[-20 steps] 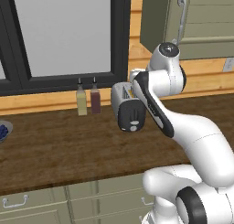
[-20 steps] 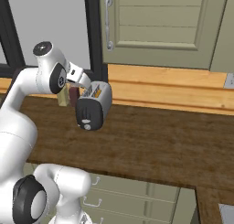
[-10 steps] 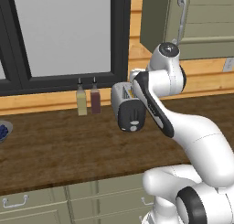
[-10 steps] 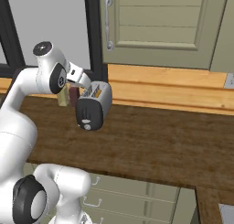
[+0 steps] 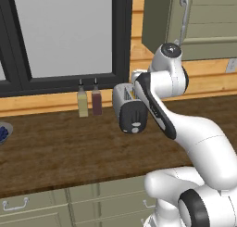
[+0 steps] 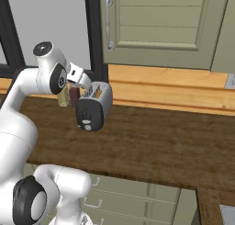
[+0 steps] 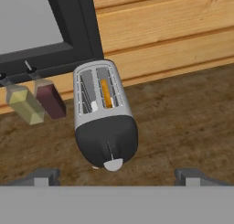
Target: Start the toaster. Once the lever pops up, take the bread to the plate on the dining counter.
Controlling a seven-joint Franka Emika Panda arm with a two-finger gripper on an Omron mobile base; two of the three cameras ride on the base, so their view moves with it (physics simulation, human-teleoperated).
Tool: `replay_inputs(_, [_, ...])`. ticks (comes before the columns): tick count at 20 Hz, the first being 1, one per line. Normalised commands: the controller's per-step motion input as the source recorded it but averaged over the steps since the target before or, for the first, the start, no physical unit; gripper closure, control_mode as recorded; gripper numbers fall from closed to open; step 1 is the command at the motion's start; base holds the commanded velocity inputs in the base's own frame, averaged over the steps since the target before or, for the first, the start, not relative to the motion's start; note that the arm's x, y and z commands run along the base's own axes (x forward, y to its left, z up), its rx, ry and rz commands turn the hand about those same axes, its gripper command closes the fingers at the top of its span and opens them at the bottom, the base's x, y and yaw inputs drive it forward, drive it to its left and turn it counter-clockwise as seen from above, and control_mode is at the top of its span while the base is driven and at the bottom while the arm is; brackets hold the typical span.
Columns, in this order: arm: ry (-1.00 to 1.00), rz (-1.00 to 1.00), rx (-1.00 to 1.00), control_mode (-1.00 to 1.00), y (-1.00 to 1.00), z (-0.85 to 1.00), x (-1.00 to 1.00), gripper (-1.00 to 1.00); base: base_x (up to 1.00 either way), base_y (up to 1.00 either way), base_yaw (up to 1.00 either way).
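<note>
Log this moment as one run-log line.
gripper: open, above toaster | bread: in slot | holding: nothing | bottles: beside toaster

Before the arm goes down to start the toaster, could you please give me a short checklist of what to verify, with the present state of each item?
1. Gripper open: ok, fingertips stand wide apart.
2. Silver toaster with the black end face in front of the gripper: ok, it lies between the fingertips in the hand view.
3. Tan bread slice in a slot: ok, an orange-tan edge shows in one slot.
4. Lever position: cannot tell.
5. Two slim bottles apart from the toaster: ok, beside it, not touching.
6. Gripper touching the toaster: no.
</note>
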Motion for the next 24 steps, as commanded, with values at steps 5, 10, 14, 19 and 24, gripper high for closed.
replay_inputs(5, [0.0,0.0,0.0,-1.0,0.0,0.0,0.0,-1.0,0.0,0.0,0.0])
replay_inputs(10, [0.0,0.0,0.0,-1.0,0.0,0.0,0.0,-1.0,0.0,0.0,0.0])
replay_inputs(14, [0.0,0.0,0.0,-1.0,0.0,0.0,0.0,-1.0,0.0,0.0,0.0])
replay_inputs(19, [0.0,0.0,0.0,-1.0,0.0,0.0,0.0,-1.0,0.0,0.0,0.0])
replay_inputs(24, [0.0,0.0,0.0,-1.0,0.0,0.0,0.0,-1.0,0.0,0.0,0.0])
